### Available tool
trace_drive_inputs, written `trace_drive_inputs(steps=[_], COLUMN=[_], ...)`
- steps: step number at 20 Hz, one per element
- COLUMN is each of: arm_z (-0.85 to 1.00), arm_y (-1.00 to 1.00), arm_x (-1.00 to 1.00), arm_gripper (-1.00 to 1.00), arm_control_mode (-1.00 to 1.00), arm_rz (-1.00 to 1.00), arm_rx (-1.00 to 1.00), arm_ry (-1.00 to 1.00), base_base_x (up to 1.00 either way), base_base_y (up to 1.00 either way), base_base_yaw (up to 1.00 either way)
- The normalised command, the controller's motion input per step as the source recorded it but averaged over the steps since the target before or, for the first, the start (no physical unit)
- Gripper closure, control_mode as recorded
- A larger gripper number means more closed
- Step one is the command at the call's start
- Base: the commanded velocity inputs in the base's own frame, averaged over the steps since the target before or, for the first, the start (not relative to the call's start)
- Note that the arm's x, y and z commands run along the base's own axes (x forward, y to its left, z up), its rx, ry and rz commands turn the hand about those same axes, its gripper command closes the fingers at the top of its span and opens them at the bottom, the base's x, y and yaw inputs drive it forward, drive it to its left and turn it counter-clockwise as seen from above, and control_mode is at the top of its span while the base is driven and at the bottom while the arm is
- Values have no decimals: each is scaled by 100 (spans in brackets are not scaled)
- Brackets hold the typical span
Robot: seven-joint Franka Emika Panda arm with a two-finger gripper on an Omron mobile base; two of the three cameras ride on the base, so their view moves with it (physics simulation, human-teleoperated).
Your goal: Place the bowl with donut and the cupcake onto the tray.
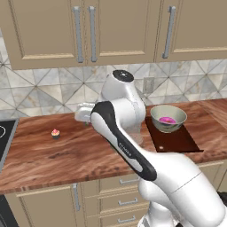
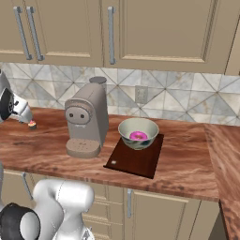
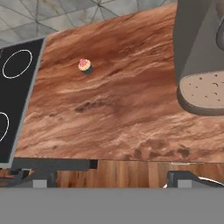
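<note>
Bowl (image 2: 138, 132) with the donut (image 2: 138, 136) is already sitting on the tray (image 2: 133, 161), so you're on the cupcake (image 3: 84, 64) step. It's alone on the worktop (image 3: 131, 109) near the stovetop (image 3: 13, 100). Can't tell if the claw's spread; reach over, drop down, pinch gently.

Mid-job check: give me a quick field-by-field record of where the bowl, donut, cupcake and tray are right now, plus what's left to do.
bowl: standing on the tray, toward its back
donut: inside the bowl
tray: on the counter, just right of the coffee machine
cupcake: upright on bare counter, left of the coffee machine, near the cooktop, off the tray
gripper: open or shut cannot be told
done: bowl with donut placed
left: cupcake onto the tray
</note>
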Motion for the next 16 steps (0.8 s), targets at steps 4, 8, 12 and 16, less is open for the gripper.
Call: trace_drive_inputs(steps=[4,8,12,16], arm_z=[0,0,-9,-15], arm_y=[21,9,24,19], arm_x=[13,18,21,15], arm_gripper=[-100,-100,-100,-100], arm_control_mode=[-100,-100,-100,-100], arm_rz=[17,12,8,8], arm_rx=[-2,-3,-14,-12], arm_ry=[0,0,0,0], base_base_x=[0,0,0,0], base_base_y=[0,0,0,0], base_base_yaw=[0,0,0,0])
